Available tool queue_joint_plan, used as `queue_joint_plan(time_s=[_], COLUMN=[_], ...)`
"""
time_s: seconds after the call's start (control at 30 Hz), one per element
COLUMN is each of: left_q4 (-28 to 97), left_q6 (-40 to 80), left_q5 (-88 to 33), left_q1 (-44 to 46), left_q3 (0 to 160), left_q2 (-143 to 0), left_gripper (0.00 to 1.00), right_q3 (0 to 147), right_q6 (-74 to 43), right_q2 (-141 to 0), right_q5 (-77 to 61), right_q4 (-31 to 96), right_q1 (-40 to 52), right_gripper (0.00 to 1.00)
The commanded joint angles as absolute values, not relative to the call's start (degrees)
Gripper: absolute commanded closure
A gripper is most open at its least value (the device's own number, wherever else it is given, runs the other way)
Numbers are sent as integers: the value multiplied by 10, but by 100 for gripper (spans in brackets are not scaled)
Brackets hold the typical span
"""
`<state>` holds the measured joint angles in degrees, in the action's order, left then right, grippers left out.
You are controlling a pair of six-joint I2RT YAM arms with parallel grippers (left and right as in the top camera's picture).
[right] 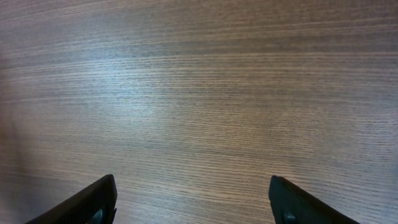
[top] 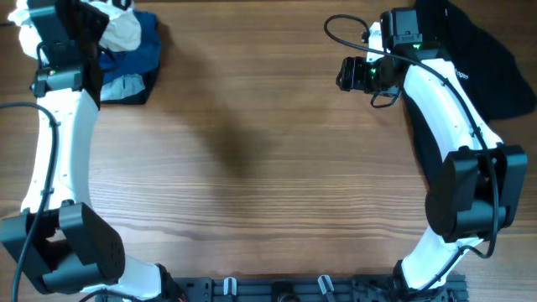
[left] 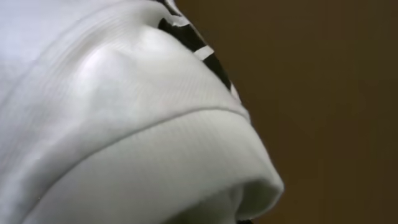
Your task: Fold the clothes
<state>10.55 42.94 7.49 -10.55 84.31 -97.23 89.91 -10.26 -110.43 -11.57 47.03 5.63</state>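
Note:
A pile of clothes lies at the far left corner: a white garment point(top: 122, 30) on top, a blue one point(top: 141, 54) and a dark one under it. My left gripper point(top: 99, 35) is at this pile, and its fingers are hidden. The left wrist view is filled by the white garment point(left: 124, 124), with a black-and-white striped edge point(left: 193, 43) behind it. A black garment point(top: 487, 59) lies at the far right. My right gripper point(top: 346, 74) is open and empty above bare wood, left of the black garment; its fingers point(right: 193, 199) are spread wide.
The wooden table point(top: 268, 151) runs between the two arms. The right arm's cable point(top: 336, 29) loops above the table. A dark rail point(top: 277, 289) runs along the near edge.

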Motion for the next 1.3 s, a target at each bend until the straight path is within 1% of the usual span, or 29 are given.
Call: queue_joint_plan(time_s=[0.0,0.07,0.17,0.27,0.3,0.33,0.37,0.4,0.43,0.47,0.5,0.73,1.03,1.13,1.27], left_q4=[65,48,55,104,123,139,155,173,192,204,213,237,371,382,357], left_q6=[478,487,487,486,487,486,486,486,484,484,475,305,222,206,128], left_q5=[65,65,65,79,91,102,110,116,116,116,114,14,0,-12,-23], left_q1=[-114,-114,-120,-128,-132,-138,-142,-148,-155,-160,-167,-175,-175,-174,-161], left_q3=[862,862,862,862,862,862,862,862,861,862,862,862,862,862,862], left_q2=[-1013,-1041,-1085,-1116,-1125,-1133,-1137,-1141,-1142,-1141,-1141,-1115,-972,-939,-931], left_gripper=[96,96,96,96,94,78,59,28,15,6,0,0,0,0,0], right_q3=[903,903,903,903,903,903,903,903,903,903,903,903,903,903,903], right_q6=[-105,-104,-103,-95,-91,-91,-90,-90,-90,-90,-90,-90,-90,-90,-90], right_q2=[-1113,-1113,-1113,-1113,-1113,-1113,-1113,-1113,-1113,-1113,-1113,-1113,-1113,-1113,-1113], right_q5=[-122,-122,-122,-122,-122,-122,-122,-122,-122,-122,-122,-122,-124,-124,-124], right_q4=[473,475,480,480,481,481,481,480,480,480,479,468,469,467,463], right_q1=[57,58,58,58,58,58,58,58,58,58,58,58,58,58,58], right_gripper=[21,21,21,21,21,21,21,21,21,21,21,20,20,20,20])
